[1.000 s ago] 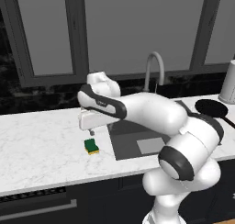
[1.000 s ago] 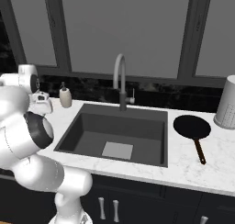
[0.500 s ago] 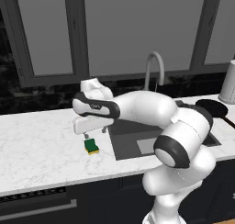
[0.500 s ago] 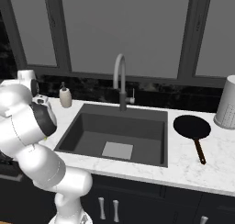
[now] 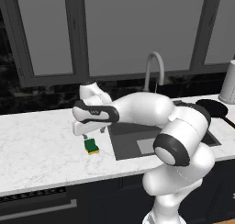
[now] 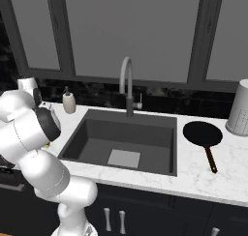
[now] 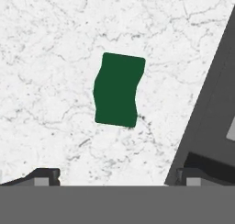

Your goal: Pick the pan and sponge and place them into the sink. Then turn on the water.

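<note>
End effector [image 5: 85, 135] hovering over sponge [image 5: 92, 146], fingers spread wide, nothing gripped, lining up for pickup; sponge lying flat on marble bench [image 5: 36, 149] beside sink [image 6: 127, 137]; pan [image 6: 203, 135] sitting right of basin

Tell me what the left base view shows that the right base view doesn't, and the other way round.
Left base view: the sponge lies on the counter left of the sink, with the open tool just above it. Right base view: a soap bottle behind the sink's left corner, and the pan entire, handle toward the counter's front edge. Both: sink, faucet, pan, a pale canister at far right.
</note>
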You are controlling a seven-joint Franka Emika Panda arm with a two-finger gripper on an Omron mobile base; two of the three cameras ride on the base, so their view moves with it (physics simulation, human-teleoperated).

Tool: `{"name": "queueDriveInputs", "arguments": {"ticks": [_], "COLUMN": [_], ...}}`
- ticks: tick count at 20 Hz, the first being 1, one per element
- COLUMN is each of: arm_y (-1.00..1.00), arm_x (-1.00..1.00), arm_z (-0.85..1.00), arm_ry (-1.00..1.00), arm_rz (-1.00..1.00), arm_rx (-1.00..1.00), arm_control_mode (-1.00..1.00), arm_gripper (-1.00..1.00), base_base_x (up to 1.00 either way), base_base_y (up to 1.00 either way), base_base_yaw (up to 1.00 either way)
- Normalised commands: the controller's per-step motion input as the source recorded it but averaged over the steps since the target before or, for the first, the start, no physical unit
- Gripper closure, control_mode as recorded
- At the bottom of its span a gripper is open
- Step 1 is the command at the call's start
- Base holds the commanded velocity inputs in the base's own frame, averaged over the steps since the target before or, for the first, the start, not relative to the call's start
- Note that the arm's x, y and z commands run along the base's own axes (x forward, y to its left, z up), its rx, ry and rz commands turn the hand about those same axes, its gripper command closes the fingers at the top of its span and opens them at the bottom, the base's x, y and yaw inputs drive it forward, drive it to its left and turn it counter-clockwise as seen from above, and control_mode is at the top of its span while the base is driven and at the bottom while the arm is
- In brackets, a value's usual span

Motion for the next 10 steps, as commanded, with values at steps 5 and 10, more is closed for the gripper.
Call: {"name": "queueDriveInputs", "arguments": {"ticks": [5, 10], "arm_y": [0.09, 0.02], "arm_x": [0.06, 0.07], "arm_z": [-0.16, -0.17], "arm_ry": [0.0, 0.0], "arm_rz": [0.0, 0.0], "arm_rx": [0.0, 0.0], "arm_control_mode": [-1.0, -1.0], "arm_gripper": [-1.0, -1.0], "base_base_x": [0.0, 0.0], "base_base_y": [0.0, 0.0], "base_base_yaw": [0.0, 0.0]}}
